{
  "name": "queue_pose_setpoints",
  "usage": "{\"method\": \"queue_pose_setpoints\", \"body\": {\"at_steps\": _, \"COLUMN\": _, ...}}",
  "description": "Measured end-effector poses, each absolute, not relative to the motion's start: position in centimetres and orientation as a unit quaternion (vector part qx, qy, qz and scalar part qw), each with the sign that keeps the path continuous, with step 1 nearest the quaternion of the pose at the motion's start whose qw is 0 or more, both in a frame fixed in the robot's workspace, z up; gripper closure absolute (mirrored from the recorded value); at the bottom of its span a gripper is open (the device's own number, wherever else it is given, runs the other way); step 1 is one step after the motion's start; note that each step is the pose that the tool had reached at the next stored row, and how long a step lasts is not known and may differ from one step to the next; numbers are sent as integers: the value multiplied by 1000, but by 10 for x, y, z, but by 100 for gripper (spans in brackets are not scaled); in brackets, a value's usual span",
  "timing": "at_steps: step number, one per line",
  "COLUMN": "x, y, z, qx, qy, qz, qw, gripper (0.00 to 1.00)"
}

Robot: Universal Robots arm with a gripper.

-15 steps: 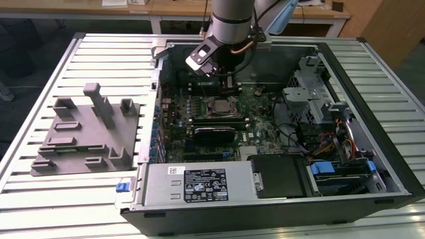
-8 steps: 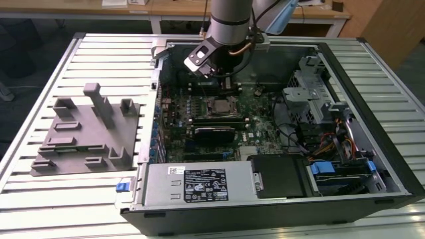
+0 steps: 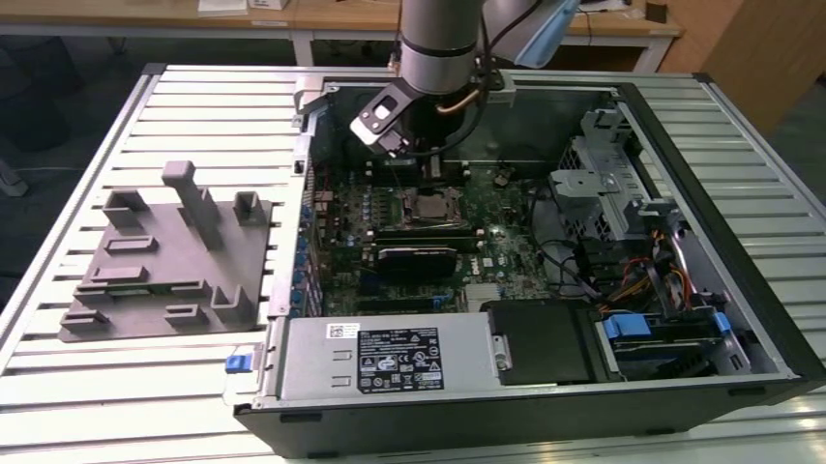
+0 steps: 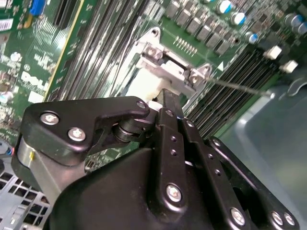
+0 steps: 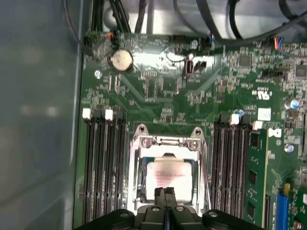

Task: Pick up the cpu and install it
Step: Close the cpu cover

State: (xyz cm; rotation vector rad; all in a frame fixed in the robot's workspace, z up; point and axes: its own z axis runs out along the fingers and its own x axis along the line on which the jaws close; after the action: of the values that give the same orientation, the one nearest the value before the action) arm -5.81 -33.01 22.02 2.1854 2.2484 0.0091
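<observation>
My gripper (image 5: 165, 192) is clenched shut with nothing in it, tip right over the cpu (image 5: 169, 174), which lies flat in the socket (image 5: 144, 143) just beneath me. Probably light, stiff, slick-topped, fragile underneath; I'd hold opposite edges only.

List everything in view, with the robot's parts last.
table: one, light grey, slatted.
computer case: one, black, open, on the table.
fixture block: one, grey, on the table, to the exterior view's left of the computer case.
motherboard: one, green, inside the computer case.
cpu: one, silver-grey, in the socket.
coin battery: one, silver, on the motherboard.
power supply: one, grey, inside the computer case.
arm: one, silver-grey, above the computer case.
end effector: one, black, shut, over the cpu.
</observation>
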Motion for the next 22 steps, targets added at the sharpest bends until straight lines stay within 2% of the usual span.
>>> {"method": "queue_pose_setpoints", "body": {"at_steps": 22, "x": -68, "y": -330, "z": 199, "qx": 697, "qy": 717, "qz": 2, "qw": 2, "gripper": 89}}
